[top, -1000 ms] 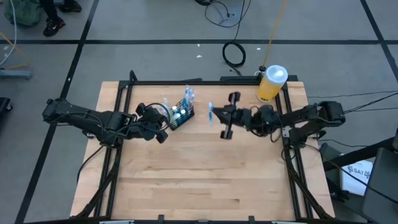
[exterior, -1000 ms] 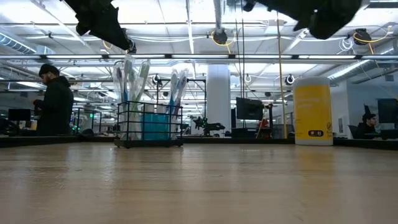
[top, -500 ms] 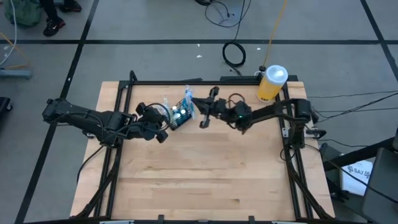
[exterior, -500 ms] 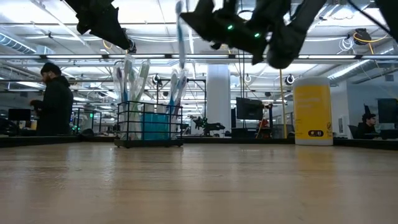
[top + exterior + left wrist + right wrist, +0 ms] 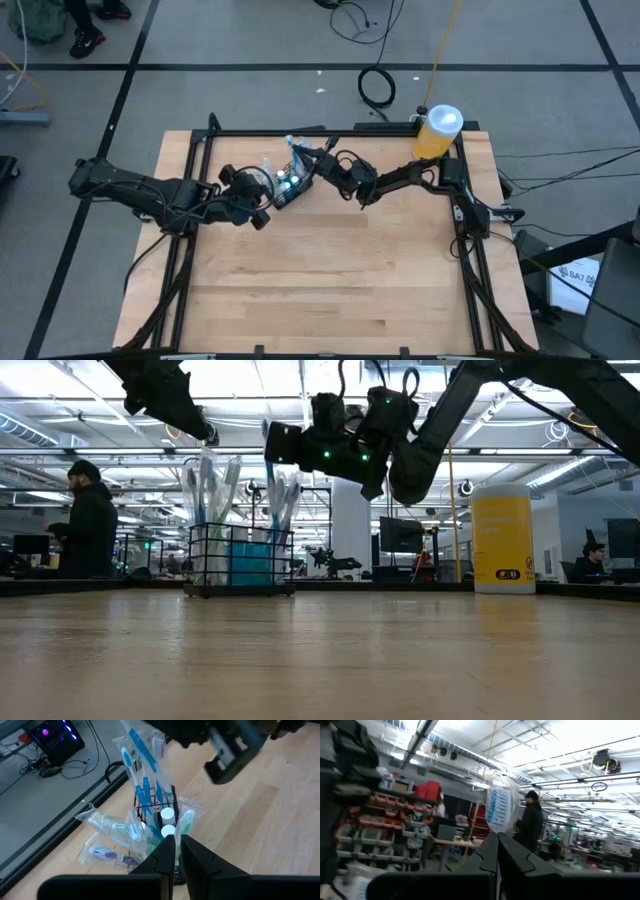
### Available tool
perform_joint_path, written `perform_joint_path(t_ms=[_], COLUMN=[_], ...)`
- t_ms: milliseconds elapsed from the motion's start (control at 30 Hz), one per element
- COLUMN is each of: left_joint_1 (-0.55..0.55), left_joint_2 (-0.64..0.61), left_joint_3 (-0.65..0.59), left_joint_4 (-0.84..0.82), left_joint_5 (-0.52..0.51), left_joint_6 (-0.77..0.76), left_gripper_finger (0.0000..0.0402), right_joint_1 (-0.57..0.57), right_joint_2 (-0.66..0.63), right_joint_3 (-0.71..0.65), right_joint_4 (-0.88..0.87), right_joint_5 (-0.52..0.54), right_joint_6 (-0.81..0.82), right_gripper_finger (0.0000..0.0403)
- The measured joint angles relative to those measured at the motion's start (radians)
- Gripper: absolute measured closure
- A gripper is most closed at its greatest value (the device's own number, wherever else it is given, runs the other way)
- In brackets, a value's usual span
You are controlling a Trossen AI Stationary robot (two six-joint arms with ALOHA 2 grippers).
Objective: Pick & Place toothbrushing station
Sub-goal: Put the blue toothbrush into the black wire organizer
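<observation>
Left gripper (image 5: 268, 203): its fingers (image 5: 167, 851) stood nearly pressed together, a thin slit between them; they hung above the caddy, not touching its wire.
Caddy (image 5: 291, 186): black wire mesh, upright on the table (image 5: 330, 290), below the left fingertips, between the two grippers, packed with wrapped toothbrushes (image 5: 145, 785) and white-capped tubes (image 5: 167, 814).
Leaning packets (image 5: 102, 840): a few wrapped brushes in the caddy leaned out over its side.
Right gripper (image 5: 305, 163): fingers (image 5: 492, 852) pressed together on a clear packet holding a blue-and-white toothbrush (image 5: 499, 807), which stuck out past the fingertips; the gripper hung over the far end of the caddy.
Yellow bottle (image 5: 437, 133): white-capped, at the far right corner, well apart from both grippers.
Person (image 5: 88, 520): in dark clothes, standing in the room beyond the table.
Change: half a second before, the right gripper was beside the caddy toward the bottle; it had since moved over it. The left arm had not shifted.
Hard to tell: the packet tip against the caddy, whether inside or just above.
</observation>
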Motion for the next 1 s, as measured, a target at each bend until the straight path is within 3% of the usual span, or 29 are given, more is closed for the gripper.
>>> perform_joint_path(t_ms=[367,500,700,1000], left_joint_1=[0.0,0.0,0.0,0.0], left_joint_2=[0.0,0.0,0.0,0.0], left_joint_3=[0.0,0.0,0.0,0.0], left_joint_4=[0.0,0.0,0.0,-0.003], left_joint_5=[0.0,0.001,0.001,0.002], left_joint_6=[0.0,-0.001,0.002,0.0], left_gripper_finger=[0.0364,0.0364,0.0364,0.0364], right_joint_1=[-0.033,-0.03,-0.015,0.04], right_joint_2=[0.021,0.021,0.021,0.02], right_joint_3=[0.001,0.0,0.0,0.0], right_joint_4=[-0.067,-0.065,-0.066,-0.206], right_joint_5=[0.001,0.01,0.102,0.226], right_joint_6=[-0.075,-0.182,-0.249,-0.284], right_gripper_finger=[0.0403,0.0403,0.0403,0.0403])
